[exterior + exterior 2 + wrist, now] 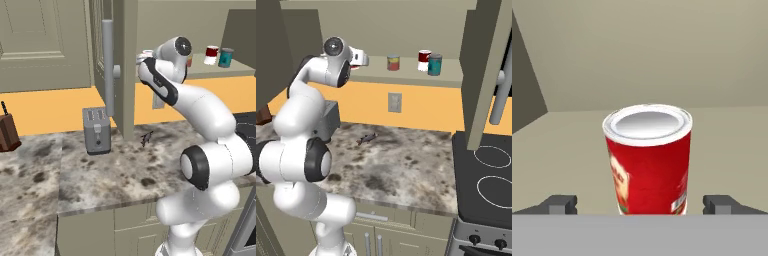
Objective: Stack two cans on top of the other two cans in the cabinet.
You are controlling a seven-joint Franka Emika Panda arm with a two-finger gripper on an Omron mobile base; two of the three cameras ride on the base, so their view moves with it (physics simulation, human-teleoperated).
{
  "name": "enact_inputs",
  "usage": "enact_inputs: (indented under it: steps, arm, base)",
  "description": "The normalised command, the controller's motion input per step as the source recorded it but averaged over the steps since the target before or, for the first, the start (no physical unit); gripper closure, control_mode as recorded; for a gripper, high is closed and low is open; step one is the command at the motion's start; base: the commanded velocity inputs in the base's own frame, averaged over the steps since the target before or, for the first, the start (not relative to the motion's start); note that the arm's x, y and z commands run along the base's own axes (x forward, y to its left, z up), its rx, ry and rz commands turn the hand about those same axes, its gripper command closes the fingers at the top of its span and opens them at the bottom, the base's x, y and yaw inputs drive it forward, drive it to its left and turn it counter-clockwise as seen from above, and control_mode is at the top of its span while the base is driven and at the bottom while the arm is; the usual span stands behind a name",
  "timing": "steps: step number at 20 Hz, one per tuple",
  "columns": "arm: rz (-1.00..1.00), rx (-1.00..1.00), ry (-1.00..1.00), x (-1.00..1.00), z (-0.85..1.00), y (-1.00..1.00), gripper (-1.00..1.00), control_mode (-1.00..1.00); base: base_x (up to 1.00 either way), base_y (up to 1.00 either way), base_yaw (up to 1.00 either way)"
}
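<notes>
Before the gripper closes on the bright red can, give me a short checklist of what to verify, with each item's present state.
1. Gripper open wider than the can: ok; one fingertip shows on each side.
2. Bright red can centred between the fingertips: ok in the hand view.
3. Can upright on the cabinet shelf: ok, silver rim on top and level.
4. Fingers far enough along the can's sides: cannot tell; its base is hidden.
5. Brown-grey can free on top for stacking: ok.
6. Dark-red-and-white can and teal-blue can apart from the grasp: ok, further along the shelf.
</notes>
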Motion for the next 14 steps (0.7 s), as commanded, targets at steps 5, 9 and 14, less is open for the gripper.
enact_inputs:
  steps: [5,9,14]
  arm:
    - [0.00,0.00,0.00,0.20,-0.09,-0.01,-1.00,-1.00]
    - [0.01,0.00,0.01,0.21,-0.02,-0.03,-1.00,-1.00]
    - [0.00,0.00,0.04,0.22,0.00,-0.03,-1.00,-1.00]
  base:
    - [0.00,0.00,0.00]
    - [0.00,0.00,0.00]
    - [0.00,0.00,0.00]
